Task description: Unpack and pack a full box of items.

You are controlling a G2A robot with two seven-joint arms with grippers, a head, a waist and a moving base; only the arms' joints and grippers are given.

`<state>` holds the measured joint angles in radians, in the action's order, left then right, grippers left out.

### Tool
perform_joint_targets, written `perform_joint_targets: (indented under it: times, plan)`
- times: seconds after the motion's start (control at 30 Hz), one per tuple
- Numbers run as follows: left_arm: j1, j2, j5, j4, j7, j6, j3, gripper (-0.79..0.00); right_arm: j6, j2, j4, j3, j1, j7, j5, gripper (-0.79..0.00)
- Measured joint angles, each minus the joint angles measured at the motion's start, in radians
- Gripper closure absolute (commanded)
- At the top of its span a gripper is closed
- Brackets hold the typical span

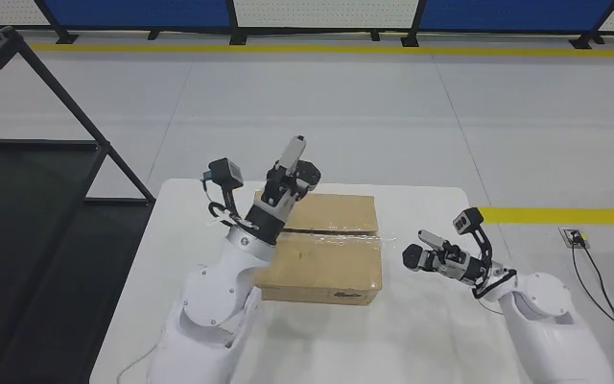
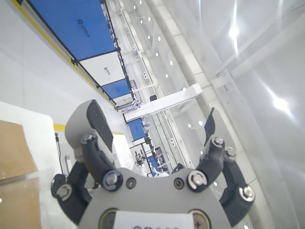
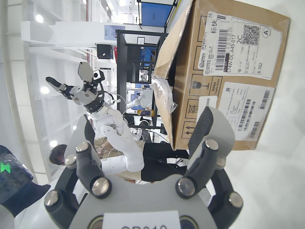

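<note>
Right hand [image 3: 146, 126] hangs released, fingers spread, just beside the labelled end of the cardboard box [image 1: 321, 254], likely staged to steady that side. That cardboard box sits mid-surface [image 1: 432, 331] with its top flaps down. Clear tape [image 3: 164, 94] along the seam looks torn and one flap seems slightly lifted, but the contents are hidden in the dark gap. Farther off, the left hand [image 1: 295, 161] is raised above the box's far edge, also released, pointing up and clear of the flaps.
</note>
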<state>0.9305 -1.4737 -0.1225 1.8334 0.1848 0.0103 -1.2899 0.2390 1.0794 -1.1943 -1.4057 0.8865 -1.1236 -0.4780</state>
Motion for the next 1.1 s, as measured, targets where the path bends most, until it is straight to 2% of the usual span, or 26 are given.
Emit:
perform_joint_targets:
  times: [0.07, 0.1, 0.23, 0.33, 0.37, 0.43, 0.53, 0.57, 0.6, 0.63, 0.67, 0.77, 0.9, 0.93, 1.03, 1.07, 1.1]
  plan:
    - [0.033, 0.010, -0.021, 0.025, 0.007, 0.000, -0.088, -0.785, 0.014, 0.002, 0.005, 0.018, -0.015, 0.001, 0.018, -0.785]
    - [0.046, 0.014, -0.031, 0.030, 0.011, 0.002, -0.126, -0.785, 0.020, 0.002, 0.007, 0.024, -0.020, 0.003, 0.027, -0.751]
    - [0.097, 0.030, -0.086, 0.027, 0.030, 0.013, -0.287, -0.785, 0.011, 0.004, 0.017, 0.049, -0.045, 0.032, 0.073, -0.342]
    - [0.121, 0.038, -0.124, 0.011, 0.036, 0.025, -0.367, -0.785, 0.004, 0.006, 0.020, 0.064, -0.060, 0.043, 0.083, -0.262]
    - [0.126, 0.040, -0.134, 0.005, 0.038, 0.028, -0.383, -0.785, 0.003, 0.007, 0.021, 0.068, -0.064, 0.044, 0.085, -0.262]
    - [0.135, 0.043, -0.156, -0.007, 0.040, 0.033, -0.410, -0.785, -0.001, 0.008, 0.023, 0.077, -0.072, 0.046, 0.090, -0.326]
    - [0.145, 0.047, -0.172, -0.011, 0.049, 0.036, -0.424, -0.785, -0.013, 0.008, 0.026, 0.085, -0.084, 0.078, 0.115, -0.366]
    - [0.149, 0.048, -0.174, -0.011, 0.053, 0.036, -0.425, -0.785, -0.014, 0.008, 0.024, 0.085, -0.085, 0.089, 0.120, -0.483]
    - [0.151, 0.050, -0.175, -0.009, 0.060, 0.036, -0.425, -0.785, -0.015, 0.008, 0.020, 0.084, -0.085, 0.097, 0.121, -0.723]
    - [0.154, 0.051, -0.175, -0.008, 0.072, 0.038, -0.425, -0.785, -0.014, 0.007, 0.015, 0.079, -0.082, 0.101, 0.117, -0.748]
    - [0.156, 0.053, -0.177, -0.008, 0.079, 0.040, -0.426, -0.785, -0.013, 0.006, 0.011, 0.074, -0.079, 0.101, 0.113, -0.720]
    - [0.155, 0.057, -0.194, -0.015, 0.098, 0.056, -0.430, -0.785, -0.021, 0.001, -0.005, 0.061, -0.068, 0.104, 0.115, -0.785]
    - [0.154, 0.062, -0.198, -0.021, 0.113, 0.066, -0.433, -0.785, -0.005, -0.002, -0.035, 0.040, -0.047, 0.129, 0.096, -0.785]
    - [0.155, 0.064, -0.195, -0.022, 0.120, 0.067, -0.433, -0.785, 0.008, -0.003, -0.046, 0.031, -0.038, 0.131, 0.079, -0.767]
    - [0.160, 0.069, -0.193, -0.024, 0.134, 0.068, -0.435, -0.785, 0.043, -0.005, -0.093, 0.020, -0.016, 0.112, 0.046, -0.403]
    - [0.162, 0.070, -0.194, -0.024, 0.139, 0.067, -0.438, -0.785, 0.051, -0.005, -0.112, 0.019, -0.010, 0.110, 0.042, -0.339]
    - [0.163, 0.071, -0.197, -0.024, 0.143, 0.066, -0.442, -0.785, 0.054, -0.006, -0.130, 0.020, -0.007, 0.113, 0.042, -0.200]
